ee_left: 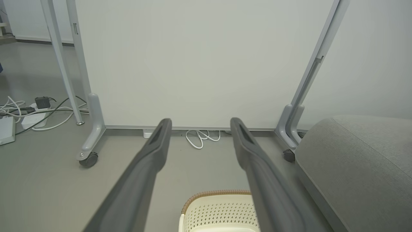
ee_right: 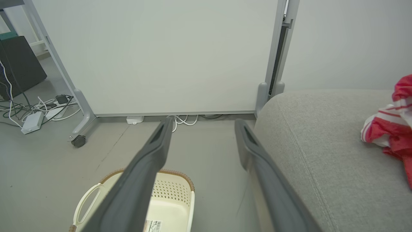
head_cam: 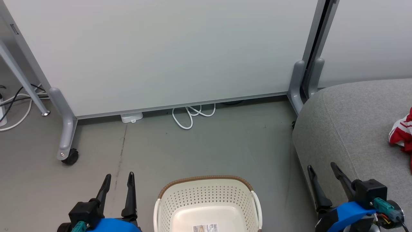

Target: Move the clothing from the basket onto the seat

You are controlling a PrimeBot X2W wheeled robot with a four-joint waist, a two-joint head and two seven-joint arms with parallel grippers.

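Note:
The cream-white basket [head_cam: 207,201] with a brown rim stands on the floor at the bottom middle; its bare bottom shows a barcode sticker. It also appears low in the left wrist view [ee_left: 219,209] and the right wrist view [ee_right: 173,199]. Red and white clothing [head_cam: 402,132] lies on the grey seat [head_cam: 354,122] at the right edge, seen again as clothing [ee_right: 391,125] on the seat [ee_right: 322,145]. My left gripper [head_cam: 118,176] hangs open left of the basket. My right gripper [head_cam: 322,167] is open over the seat's front corner. Nothing lies between either pair of fingers.
A white partition panel [head_cam: 161,54] on grey wheeled feet [head_cam: 69,156] stands behind the basket. White cables [head_cam: 191,116] loop under its lower edge. More cables and a power strip [ee_left: 29,116] lie on the floor at the far left.

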